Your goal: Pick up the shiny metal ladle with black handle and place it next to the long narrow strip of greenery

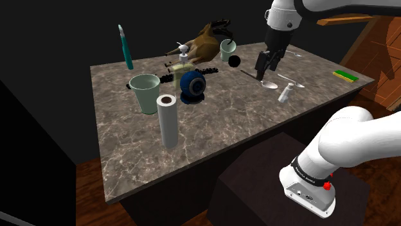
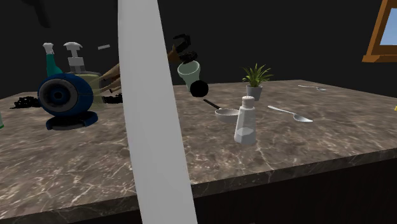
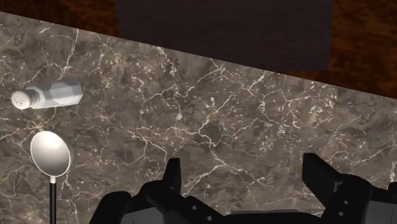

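Note:
The ladle (image 1: 260,79) lies flat on the marble table (image 1: 231,128), its black handle pointing toward the table's middle and its shiny bowl (image 3: 51,153) next to a white shaker (image 3: 49,95). In the second exterior view the ladle (image 2: 222,111) lies just behind the shaker (image 2: 245,121). My gripper (image 1: 264,68) hangs open high above the table, off to the side of the ladle. In the wrist view the gripper (image 3: 245,172) holds nothing, and the ladle's bowl sits off to one side of the fingers. A long dark strip of foliage (image 1: 168,76) lies by the soap bottle near the table's far side.
A paper towel roll (image 1: 168,120), pale cup (image 1: 146,92), blue round object (image 1: 193,85) and brown object (image 1: 204,45) crowd the shoulder view's left half. A spoon (image 1: 293,80), a green-yellow block (image 1: 345,76) and a potted plant (image 2: 254,79) stand around the ladle.

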Controlling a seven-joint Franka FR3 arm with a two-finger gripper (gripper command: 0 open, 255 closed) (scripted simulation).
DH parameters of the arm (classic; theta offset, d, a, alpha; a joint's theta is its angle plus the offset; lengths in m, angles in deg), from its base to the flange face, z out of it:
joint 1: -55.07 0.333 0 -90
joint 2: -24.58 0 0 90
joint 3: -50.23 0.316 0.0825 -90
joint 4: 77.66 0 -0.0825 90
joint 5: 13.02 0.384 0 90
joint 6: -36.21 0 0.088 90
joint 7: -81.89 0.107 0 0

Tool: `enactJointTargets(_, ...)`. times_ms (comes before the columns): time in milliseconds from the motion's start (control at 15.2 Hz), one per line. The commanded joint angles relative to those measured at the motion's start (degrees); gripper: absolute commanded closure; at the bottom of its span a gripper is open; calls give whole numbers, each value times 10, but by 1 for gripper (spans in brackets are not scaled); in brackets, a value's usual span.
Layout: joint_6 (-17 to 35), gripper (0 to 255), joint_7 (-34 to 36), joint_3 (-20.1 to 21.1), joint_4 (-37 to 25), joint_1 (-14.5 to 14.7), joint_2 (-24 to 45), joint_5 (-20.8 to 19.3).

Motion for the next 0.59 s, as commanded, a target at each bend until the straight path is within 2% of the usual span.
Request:
enactJointTargets(0,0,0,0,0,0,0,0,0)
enactJointTargets(528,120,0,-60,-86,20,-44,76,-36)
